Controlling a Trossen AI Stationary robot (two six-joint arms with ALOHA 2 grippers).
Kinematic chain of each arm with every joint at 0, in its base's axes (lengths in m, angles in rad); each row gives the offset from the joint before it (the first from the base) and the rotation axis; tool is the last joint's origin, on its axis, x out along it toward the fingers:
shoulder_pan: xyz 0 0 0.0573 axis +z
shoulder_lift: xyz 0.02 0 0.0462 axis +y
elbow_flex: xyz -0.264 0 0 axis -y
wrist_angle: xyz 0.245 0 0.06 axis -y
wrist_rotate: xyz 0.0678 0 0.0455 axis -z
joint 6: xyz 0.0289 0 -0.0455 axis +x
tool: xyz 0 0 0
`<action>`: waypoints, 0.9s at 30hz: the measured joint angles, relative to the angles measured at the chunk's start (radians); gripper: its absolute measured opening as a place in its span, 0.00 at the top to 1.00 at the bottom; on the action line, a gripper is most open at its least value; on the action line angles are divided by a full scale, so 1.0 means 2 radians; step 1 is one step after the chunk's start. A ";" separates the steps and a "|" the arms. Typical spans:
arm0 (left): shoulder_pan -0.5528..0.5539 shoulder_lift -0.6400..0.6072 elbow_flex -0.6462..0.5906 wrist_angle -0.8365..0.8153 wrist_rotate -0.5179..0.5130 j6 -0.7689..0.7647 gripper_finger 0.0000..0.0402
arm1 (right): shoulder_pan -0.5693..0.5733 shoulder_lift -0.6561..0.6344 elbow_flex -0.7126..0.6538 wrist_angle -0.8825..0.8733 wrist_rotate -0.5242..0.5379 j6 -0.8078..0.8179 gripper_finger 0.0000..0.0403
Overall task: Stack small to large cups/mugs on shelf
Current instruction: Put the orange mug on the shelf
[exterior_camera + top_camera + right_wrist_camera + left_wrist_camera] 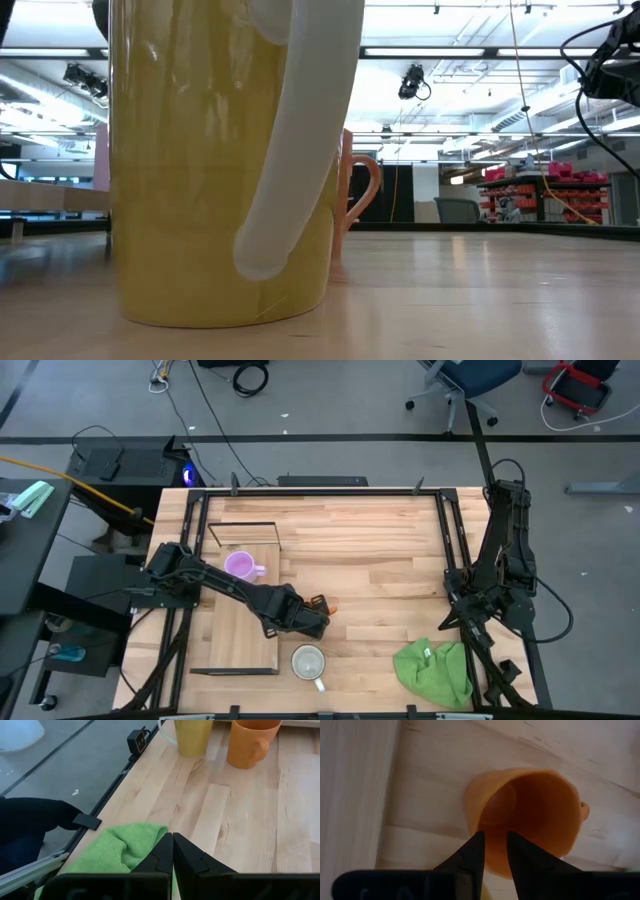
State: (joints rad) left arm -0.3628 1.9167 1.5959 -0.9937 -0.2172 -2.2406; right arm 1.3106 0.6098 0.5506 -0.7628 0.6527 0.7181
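I had the left gripper (494, 851) over the orange mug (530, 815), its fingers narrowly spread astride the near rim, not yet pinching; the mug stood on the table just beside the shelf (240, 635), the purple mug (240, 566) on the shelf; it looked light, stiff, glossy, likely to slip, so I judged the rim wall best; right gripper (172, 851) waited pressed together above the green cloth (120, 847)

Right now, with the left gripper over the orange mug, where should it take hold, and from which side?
Probably the rim wall, from above: the orange mug stands upright with its mouth open to the left gripper, so one finger can go inside and one outside. Choose the part of the rim opposite the handle, where the wall is bare.
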 joint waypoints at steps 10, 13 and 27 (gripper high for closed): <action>-0.014 0.000 0.010 -0.018 0.000 0.002 0.82 | 0.000 0.000 0.000 0.000 0.000 -0.002 0.96; -0.017 0.000 0.010 -0.023 0.000 0.000 0.82 | 0.000 0.000 0.000 0.000 0.000 -0.002 0.96; -0.007 0.002 0.000 -0.016 0.000 -0.006 0.83 | 0.000 0.000 0.000 0.000 0.000 -0.002 0.96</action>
State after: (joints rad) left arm -0.3770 1.9213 1.5961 -1.0254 -0.2167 -2.2530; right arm 1.3106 0.6102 0.5503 -0.7628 0.6529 0.7147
